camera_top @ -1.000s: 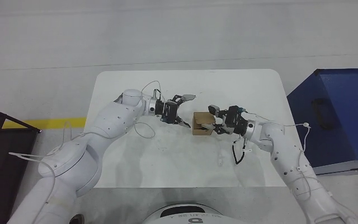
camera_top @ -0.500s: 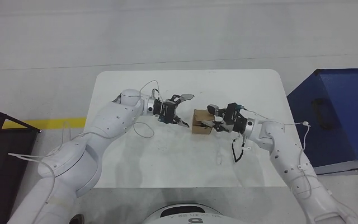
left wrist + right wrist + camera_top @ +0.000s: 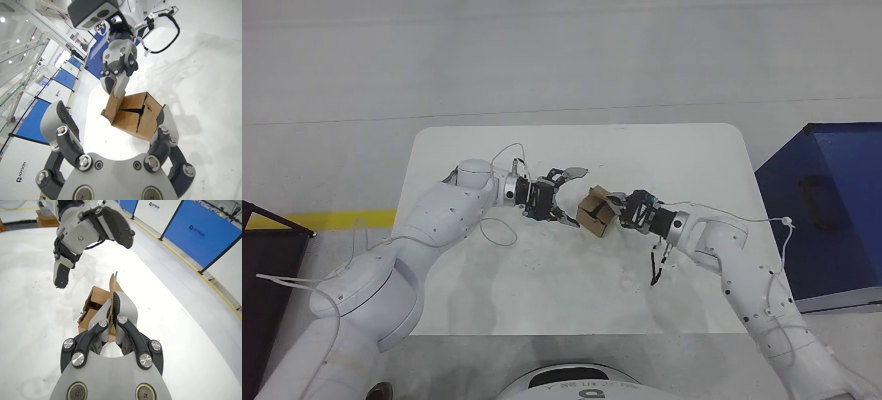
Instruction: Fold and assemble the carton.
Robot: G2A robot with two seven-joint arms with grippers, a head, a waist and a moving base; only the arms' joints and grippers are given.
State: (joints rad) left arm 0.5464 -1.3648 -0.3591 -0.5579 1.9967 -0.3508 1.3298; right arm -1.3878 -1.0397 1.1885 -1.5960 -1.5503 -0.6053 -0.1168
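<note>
With the right gripper (image 3: 112, 300) clamped on a flap (image 3: 113, 283) of the tilted carton (image 3: 132, 117), just ahead of the wide-spread left gripper (image 3: 575, 198), I'd have the left brace the box squarely before folding.

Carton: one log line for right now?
carton: partly folded | right gripper: shut on carton flap | left gripper: open, facing carton
</note>
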